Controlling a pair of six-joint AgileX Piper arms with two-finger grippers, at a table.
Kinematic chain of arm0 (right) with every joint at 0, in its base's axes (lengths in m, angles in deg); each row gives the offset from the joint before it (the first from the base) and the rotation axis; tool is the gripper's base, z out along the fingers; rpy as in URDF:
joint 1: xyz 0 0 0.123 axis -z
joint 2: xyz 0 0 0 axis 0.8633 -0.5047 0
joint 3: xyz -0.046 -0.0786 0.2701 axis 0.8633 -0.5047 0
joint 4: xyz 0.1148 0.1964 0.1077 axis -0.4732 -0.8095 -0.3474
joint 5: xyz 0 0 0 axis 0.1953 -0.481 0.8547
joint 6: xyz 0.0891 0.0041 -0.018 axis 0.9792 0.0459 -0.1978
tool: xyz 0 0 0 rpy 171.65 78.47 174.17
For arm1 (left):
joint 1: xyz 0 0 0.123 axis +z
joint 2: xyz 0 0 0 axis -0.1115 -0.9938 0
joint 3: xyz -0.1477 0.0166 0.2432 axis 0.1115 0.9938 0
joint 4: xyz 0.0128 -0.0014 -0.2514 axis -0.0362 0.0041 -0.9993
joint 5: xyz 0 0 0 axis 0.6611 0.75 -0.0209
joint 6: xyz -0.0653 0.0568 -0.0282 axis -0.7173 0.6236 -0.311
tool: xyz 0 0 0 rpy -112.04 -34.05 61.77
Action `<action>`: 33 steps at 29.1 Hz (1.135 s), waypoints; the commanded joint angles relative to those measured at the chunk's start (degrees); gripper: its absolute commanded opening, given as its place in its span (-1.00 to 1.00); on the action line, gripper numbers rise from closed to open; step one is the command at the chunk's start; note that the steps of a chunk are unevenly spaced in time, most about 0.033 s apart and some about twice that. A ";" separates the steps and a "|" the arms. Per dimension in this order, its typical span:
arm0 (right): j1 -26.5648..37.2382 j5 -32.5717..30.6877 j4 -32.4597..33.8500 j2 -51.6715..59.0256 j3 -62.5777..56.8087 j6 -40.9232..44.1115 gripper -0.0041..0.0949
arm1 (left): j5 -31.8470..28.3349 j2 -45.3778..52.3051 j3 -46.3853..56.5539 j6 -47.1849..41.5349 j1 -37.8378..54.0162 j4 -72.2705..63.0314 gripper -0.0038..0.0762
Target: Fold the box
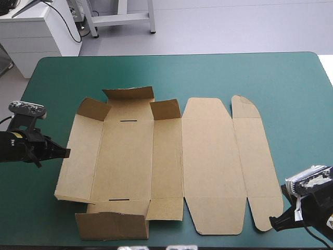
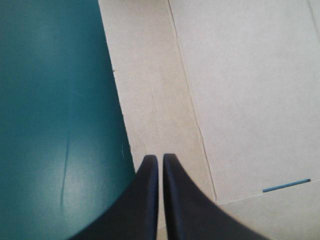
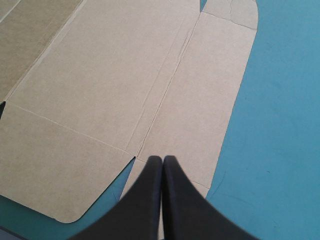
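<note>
box (image 1: pixel 208 156) mostly flat | wrist views crop it | left gripper (image 2: pixel 160 158), right gripper (image 3: pixel 162 159) pinched

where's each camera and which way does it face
High view: above and behind the robot, facing forward and down at the box; left arm and right arm at the sides.
Left wrist view: above that wrist, along its shut jaws at the box's left edge and teal-green cover.
Right wrist view: likewise, shut jaws over the narrow right flap.
Shared: that flap, also in high view.
</note>
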 commanded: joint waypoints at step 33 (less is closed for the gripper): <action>0.41 3.39 0.01 -0.50 1.13 -1.37 -0.96 | 2.39 -18.37 5.42 4.39 19.46 -18.77 0.52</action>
